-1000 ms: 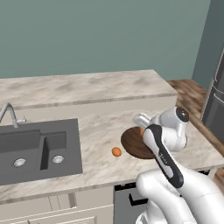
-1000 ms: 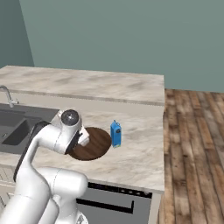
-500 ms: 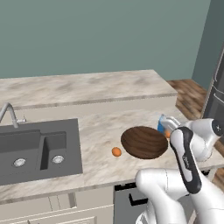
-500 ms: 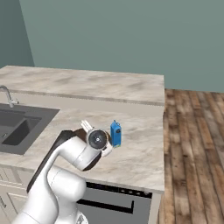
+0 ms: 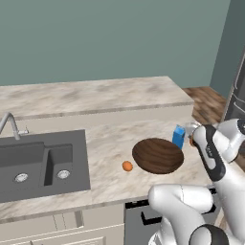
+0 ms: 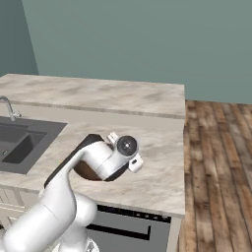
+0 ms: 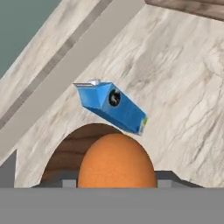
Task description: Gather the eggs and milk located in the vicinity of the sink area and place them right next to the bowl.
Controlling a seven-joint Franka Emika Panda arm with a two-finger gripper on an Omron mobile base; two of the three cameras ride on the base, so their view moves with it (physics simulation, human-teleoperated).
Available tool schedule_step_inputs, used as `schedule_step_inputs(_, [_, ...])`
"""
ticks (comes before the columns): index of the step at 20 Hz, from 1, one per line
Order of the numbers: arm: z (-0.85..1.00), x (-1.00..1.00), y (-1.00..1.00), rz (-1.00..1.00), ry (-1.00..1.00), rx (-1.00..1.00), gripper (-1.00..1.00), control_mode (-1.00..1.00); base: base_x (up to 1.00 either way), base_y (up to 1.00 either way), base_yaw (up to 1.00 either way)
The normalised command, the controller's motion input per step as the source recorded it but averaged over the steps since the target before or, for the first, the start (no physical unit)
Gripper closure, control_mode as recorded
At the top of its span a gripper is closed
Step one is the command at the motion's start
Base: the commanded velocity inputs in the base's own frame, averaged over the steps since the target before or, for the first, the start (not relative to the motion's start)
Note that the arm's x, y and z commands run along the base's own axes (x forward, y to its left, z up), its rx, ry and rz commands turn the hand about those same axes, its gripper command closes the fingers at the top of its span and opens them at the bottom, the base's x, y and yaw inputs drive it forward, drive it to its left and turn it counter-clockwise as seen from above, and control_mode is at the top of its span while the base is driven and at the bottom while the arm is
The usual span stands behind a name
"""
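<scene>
Gripping egg (image 7: 116, 161); milk (image 7: 113, 106) label illegible

Teal wall (image 5: 110, 38), wood floor (image 6: 216, 162)

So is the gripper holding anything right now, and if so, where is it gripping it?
Yes. The gripper is shut on an egg, pinched at its lower sides between the fingers, beside the bowl and near the milk.
</scene>
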Motion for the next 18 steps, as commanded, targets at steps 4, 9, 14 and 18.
schedule_step_inputs(4, [0.02, 0.39, -0.39, 0.00, 0.38, -0.17, 1.00, -1.00, 0.00, 0.00, 0.00])
schedule_step_inputs(9, [-0.19, 0.04, -0.38, 0.00, 0.08, -0.02, 1.00, -1.00, 0.00, 0.00, 0.00])
schedule_step_inputs(14, [-0.54, 0.00, -0.27, 0.03, 0.03, 0.07, 1.00, -1.00, 0.00, 0.00, 0.00])
schedule_step_inputs(18, [-0.29, 0.00, -0.01, 0.08, 0.11, 0.11, 1.00, -1.00, 0.00, 0.00, 0.00])
